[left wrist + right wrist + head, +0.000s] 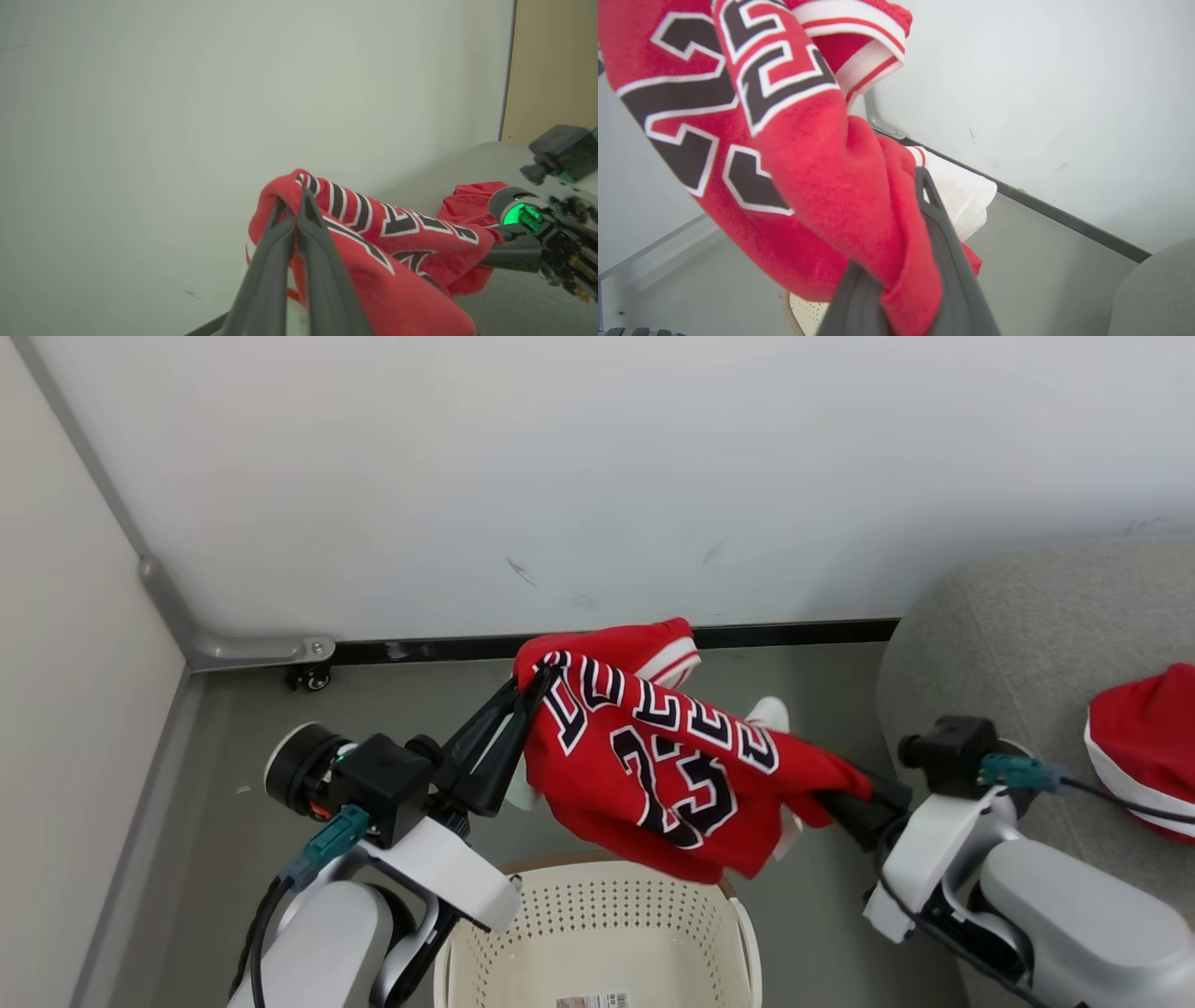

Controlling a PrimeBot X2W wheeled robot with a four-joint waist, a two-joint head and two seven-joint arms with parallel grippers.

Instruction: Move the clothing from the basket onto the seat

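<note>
Nearest us, we are finding the basket (597, 910) standing on the grey floor (822, 915) between the two forearms, a label (593, 1001) lying on its bottom. Just beyond it, we are observing the jersey (672, 775) hanging in the air, spread between both hands over the basket's far rim. We are noting the left hand (534, 683) pinching one bunched end with its fingers closed together, and the right hand (854, 800) clamping the opposite end, fabric wrapping over its fingers. To the right, we are recording the second garment (1144, 751), red with a white band, lying on the sofa (1008, 635). Farthest off, we are seeing the white wall (597, 476) meeting the floor at a dark skirting strip (794, 633).
</note>
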